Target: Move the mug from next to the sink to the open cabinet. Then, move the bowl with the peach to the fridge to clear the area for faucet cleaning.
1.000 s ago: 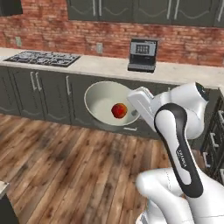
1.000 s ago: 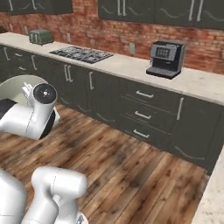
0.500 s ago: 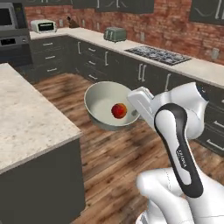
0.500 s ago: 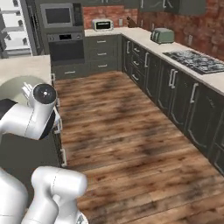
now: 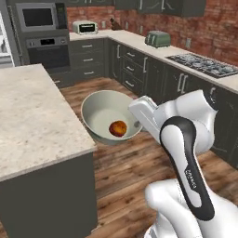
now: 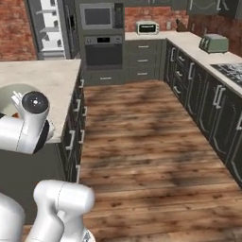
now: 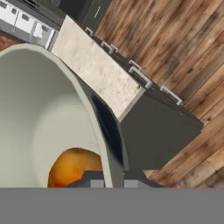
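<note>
My gripper is shut on the right rim of the pale grey-green bowl and holds it in the air beside the island's corner. The orange-red peach lies at the bottom of the bowl. In the hand view the bowl is close up on the left. Its rim runs down between my fingertips at the gripper, and the peach is just inside it. In the right base view the bowl's edge peeks out behind my arm. The fridge stands at the back left, with white shelves showing.
A stone-topped island lies just left of the bowl. An oven and microwave stack stands beside the fridge. Dark base cabinets run along the right wall with a toaster and a cooktop. Wooden floor stretches between them.
The whole scene has swung as the base turned: the coffee machine wall is gone, and the island, oven stack and fridge have come in. The bowl with the peach stays in my gripper.
</note>
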{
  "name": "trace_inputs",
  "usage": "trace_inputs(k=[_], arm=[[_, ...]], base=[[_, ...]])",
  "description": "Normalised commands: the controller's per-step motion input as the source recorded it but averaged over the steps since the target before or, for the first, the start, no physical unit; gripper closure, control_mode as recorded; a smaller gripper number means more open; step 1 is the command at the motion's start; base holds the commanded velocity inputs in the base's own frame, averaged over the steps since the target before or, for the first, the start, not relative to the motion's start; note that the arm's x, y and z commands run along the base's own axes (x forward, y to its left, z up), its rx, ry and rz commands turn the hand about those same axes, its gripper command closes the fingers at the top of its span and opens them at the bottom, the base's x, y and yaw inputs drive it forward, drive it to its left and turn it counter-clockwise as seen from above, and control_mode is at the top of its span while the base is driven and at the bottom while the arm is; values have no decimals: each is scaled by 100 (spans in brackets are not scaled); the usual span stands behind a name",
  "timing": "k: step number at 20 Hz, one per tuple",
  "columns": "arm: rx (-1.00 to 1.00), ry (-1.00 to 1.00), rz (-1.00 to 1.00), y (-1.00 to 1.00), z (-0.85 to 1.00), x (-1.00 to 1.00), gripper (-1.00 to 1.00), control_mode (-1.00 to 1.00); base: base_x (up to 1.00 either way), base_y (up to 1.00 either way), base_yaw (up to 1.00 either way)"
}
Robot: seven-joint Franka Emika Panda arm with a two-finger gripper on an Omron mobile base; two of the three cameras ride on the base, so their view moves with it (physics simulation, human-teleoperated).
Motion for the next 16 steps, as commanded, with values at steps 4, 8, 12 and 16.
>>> trace_inputs(k=[4, 8, 12, 16], arm=[[0, 0, 0, 0, 0, 0, 100, 100], [0, 0, 0, 0, 0, 0, 100, 100], [0, 0, 0, 0, 0, 0, 100, 100], [0, 0, 0, 0, 0, 0, 100, 100]], base=[[80, -83, 18], [92, -100, 11], [78, -100, 0], [100, -74, 6]])
